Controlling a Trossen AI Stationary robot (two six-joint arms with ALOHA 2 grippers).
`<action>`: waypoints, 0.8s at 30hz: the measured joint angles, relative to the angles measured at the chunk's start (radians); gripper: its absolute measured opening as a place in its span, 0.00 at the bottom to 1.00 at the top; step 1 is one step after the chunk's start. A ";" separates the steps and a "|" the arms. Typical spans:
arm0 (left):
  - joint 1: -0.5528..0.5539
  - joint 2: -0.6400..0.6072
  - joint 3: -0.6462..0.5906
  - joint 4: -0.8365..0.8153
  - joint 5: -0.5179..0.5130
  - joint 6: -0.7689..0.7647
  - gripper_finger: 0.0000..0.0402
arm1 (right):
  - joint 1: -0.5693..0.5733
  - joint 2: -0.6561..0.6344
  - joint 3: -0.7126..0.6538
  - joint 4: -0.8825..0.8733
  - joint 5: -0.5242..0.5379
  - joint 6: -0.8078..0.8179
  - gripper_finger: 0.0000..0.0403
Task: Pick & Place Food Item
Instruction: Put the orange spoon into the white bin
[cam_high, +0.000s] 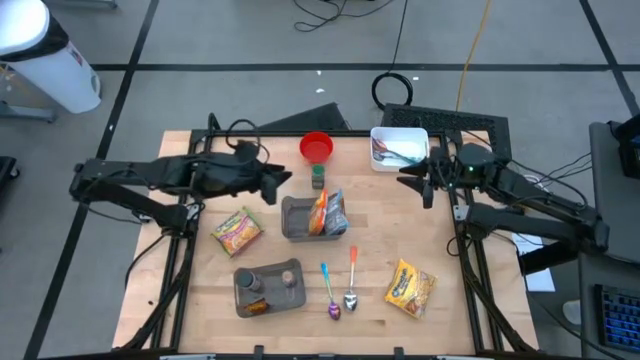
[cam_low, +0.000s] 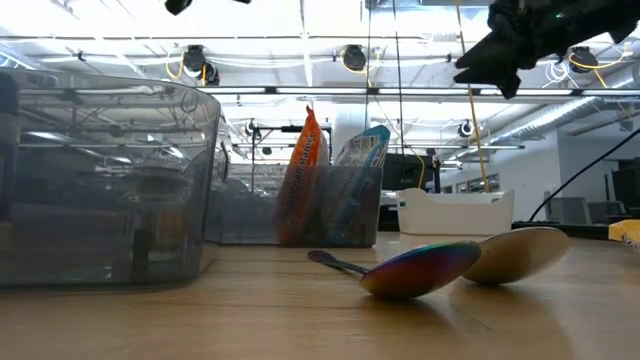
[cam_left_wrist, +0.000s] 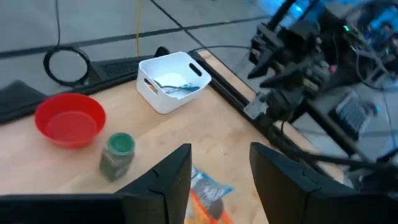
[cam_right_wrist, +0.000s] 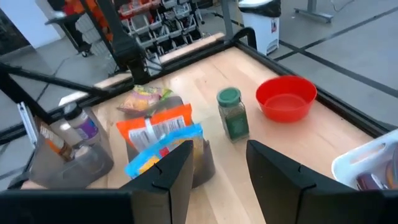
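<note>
A grey bin (cam_high: 300, 217) at mid-table holds two snack packets, an orange one (cam_high: 320, 211) and a blue one (cam_high: 337, 212), standing upright in it; they also show in the right wrist view (cam_right_wrist: 163, 140). Two more packets lie flat on the table: a yellow-green one (cam_high: 237, 231) at the left and a yellow one (cam_high: 410, 288) at the near right. My left gripper (cam_high: 282, 186) is open and empty, above the table just left of the bin. My right gripper (cam_high: 412, 180) is open and empty, above the table near the white tray (cam_high: 399, 148).
A red bowl (cam_high: 316, 147) and a green-lidded spice jar (cam_high: 318, 176) stand behind the bin. A white tray with utensils is at the far right. Two spoons (cam_high: 341, 290) lie near the front edge. A grey caddy (cam_high: 267, 287) with bottles stands at the near left.
</note>
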 joint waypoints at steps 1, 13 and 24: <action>0.000 -0.014 0.000 -0.014 0.014 0.018 0.42 | 0.000 0.016 -0.002 0.032 0.000 0.010 0.35; 0.001 -0.082 0.000 -0.043 0.127 0.225 0.42 | 0.000 0.307 -0.195 0.973 0.200 0.485 0.35; 0.002 -0.035 0.001 -0.011 0.074 0.397 0.42 | 0.129 0.535 -0.246 1.275 0.233 0.767 0.35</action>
